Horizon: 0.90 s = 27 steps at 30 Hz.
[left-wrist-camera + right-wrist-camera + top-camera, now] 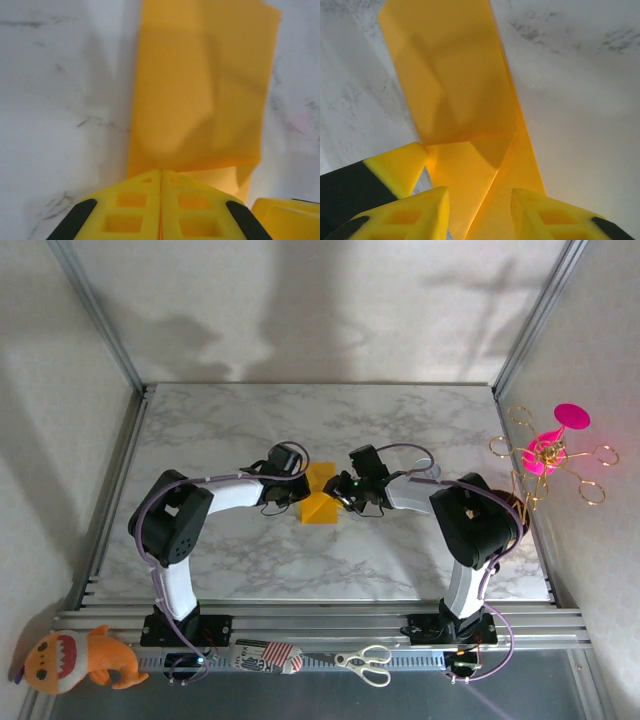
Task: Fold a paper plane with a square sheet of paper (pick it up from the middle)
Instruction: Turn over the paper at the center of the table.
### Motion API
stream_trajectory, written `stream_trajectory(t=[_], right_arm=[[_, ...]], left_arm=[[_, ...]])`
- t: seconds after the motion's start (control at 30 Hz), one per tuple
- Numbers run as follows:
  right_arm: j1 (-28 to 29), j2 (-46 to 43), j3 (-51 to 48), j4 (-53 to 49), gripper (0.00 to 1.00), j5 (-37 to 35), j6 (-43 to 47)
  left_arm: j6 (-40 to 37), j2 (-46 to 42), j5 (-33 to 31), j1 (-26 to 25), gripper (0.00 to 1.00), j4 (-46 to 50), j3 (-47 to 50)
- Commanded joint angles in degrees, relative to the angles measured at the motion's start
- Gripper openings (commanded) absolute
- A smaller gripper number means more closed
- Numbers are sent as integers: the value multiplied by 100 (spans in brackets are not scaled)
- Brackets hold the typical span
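Your left gripper (160, 174) has its jaws closed, apparently pinching the near edge of the square sheet of paper (200, 90). The sheet lies part-folded mid-table (220, 430). The right gripper (480, 194) straddles it with jaws open. Hold that pinch firm and press the raised flap flat along its crease. One sheet, two grippers.

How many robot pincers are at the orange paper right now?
2. The left pincer is shut on an edge of the sheet of paper; the right pincer is open over its folded part.
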State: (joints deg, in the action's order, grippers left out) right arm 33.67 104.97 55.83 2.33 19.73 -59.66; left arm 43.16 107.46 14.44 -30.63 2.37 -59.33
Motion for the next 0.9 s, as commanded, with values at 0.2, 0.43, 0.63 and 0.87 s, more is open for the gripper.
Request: stream_trajectory(t=[0.2, 0.43, 0.63, 0.87], right_arm=[[109, 328, 355, -127, 36, 94, -55], [117, 496, 446, 39, 33, 227, -90], [127, 583, 370, 406, 28, 501, -165], [122, 628, 114, 988, 25, 764, -394]], left_arm=[[140, 108, -159, 75, 6, -188, 211], [149, 108, -126, 84, 6, -186, 238], [176, 96, -110, 93, 5, -202, 264], [237, -12, -90, 132, 6, -237, 258]])
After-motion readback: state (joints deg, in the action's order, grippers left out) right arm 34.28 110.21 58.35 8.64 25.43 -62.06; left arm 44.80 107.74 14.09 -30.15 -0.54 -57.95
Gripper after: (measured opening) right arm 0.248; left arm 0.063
